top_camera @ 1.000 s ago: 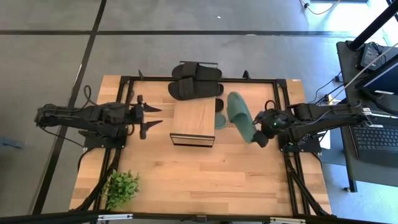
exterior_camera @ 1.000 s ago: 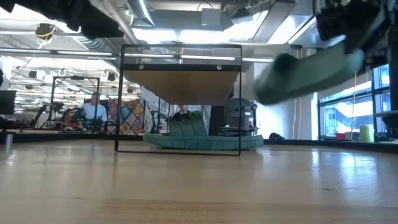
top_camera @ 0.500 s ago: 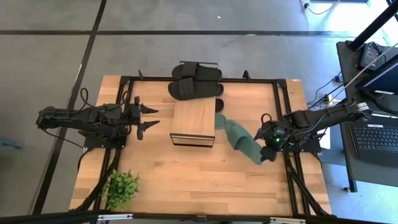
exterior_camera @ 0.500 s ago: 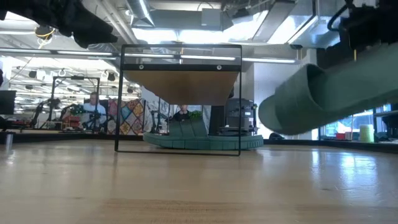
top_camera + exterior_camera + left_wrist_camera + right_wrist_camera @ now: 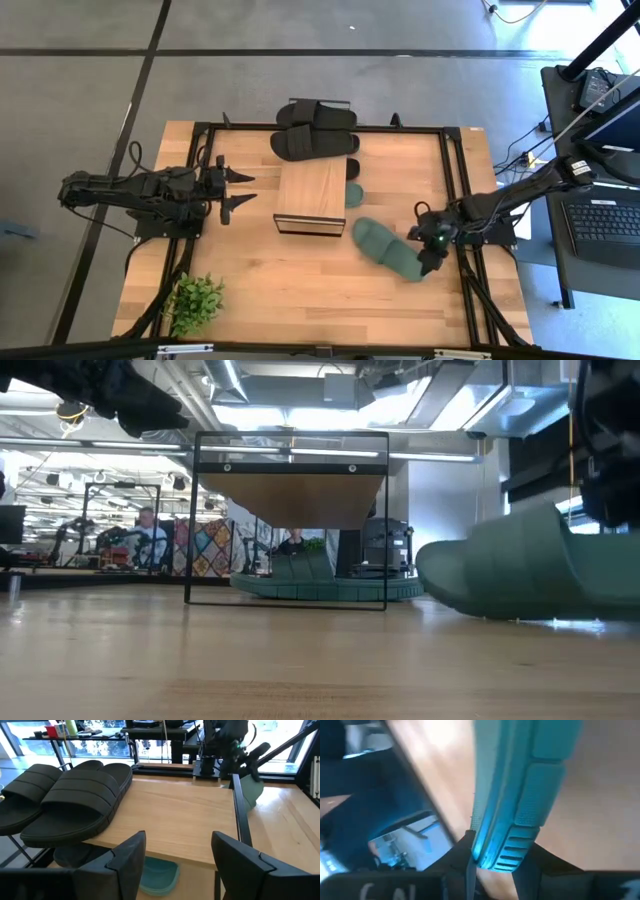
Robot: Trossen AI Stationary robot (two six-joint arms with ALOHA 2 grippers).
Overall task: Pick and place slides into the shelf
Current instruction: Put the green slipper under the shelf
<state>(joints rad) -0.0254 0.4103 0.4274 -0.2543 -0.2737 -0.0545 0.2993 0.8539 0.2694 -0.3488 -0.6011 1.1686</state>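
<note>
The shelf (image 5: pixel 312 195), a light plank top on a thin black frame, stands mid-table. Black slides (image 5: pixel 313 131) lie stacked on and past its far end, also seen as black slides (image 5: pixel 75 802) in the left wrist view. One dark green slide (image 5: pixel 353 194) lies under the plank, its end sticking out to the right. A second green slide (image 5: pixel 385 248) lies right of and nearer than the shelf, held by my right gripper (image 5: pixel 430 252). My left gripper (image 5: pixel 240 190) hovers open, left of the shelf. My right gripper pinches the green slide's sole rim (image 5: pixel 501 851) between its two fingers (image 5: pixel 454 857), at the end toward the table's right edge. It comes from the right, slanting down. The slide (image 5: pixel 530 575) lies nearly flat, sole down at the table top, its other end toward the shelf.
A small green potted plant (image 5: pixel 195 300) stands at the near left corner. Black frame rails (image 5: pixel 452 160) run along the table's sides. Bare wood lies between the shelf and the near edge (image 5: pixel 320 290). People and benches show in the room behind.
My right gripper has moved toward the near edge and down, carrying the green slide. The slide was tilted in the air right of the shelf; now it lies low and almost flat on the table, nearer than the shelf's right corner. My left arm kept still.
</note>
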